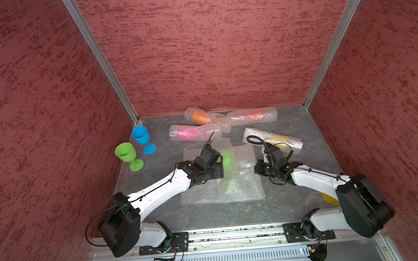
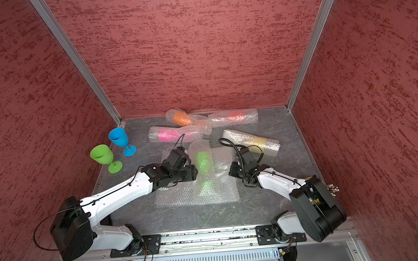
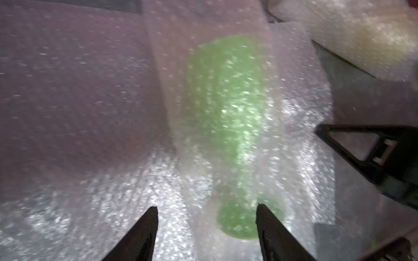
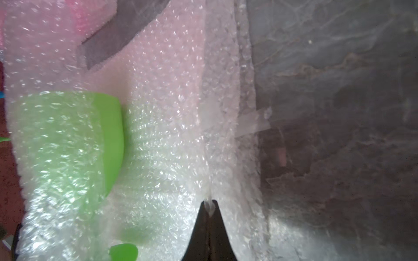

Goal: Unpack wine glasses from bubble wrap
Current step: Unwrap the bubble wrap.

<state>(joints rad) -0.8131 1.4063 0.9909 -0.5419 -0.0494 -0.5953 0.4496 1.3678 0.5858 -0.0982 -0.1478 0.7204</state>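
At the far left, two goblets already stand free and upright on the table (image 1: 210,216): a green goblet (image 1: 126,153) and, just behind it, a blue goblet (image 1: 141,135). Next comes the left gripper (image 3: 206,206), jaws spread apart and holding nothing. It hovers low beside the wrapped green goblet (image 1: 227,160), which lies on its side on flat sheets in the middle of the table. The bubble wrap (image 4: 169,135) is loosened but not off. In the left wrist view the round foot sits close by one finger. To the right of it, the right gripper (image 4: 210,204) is clenched on the edge of that wrap, with a pinch of film caught in its tips.

To do this step well, I'd say the right claw should hold its pinch firm and low so the sheet cannot slide. The left should go for the goblet itself — the foot or stem, nearest its jaws — rather than a fold of film. A slow pull along the goblet's length looks safer than a lift, since the goblet may roll. Further right a yellowish roll (image 1: 278,140) waits, near but apart.
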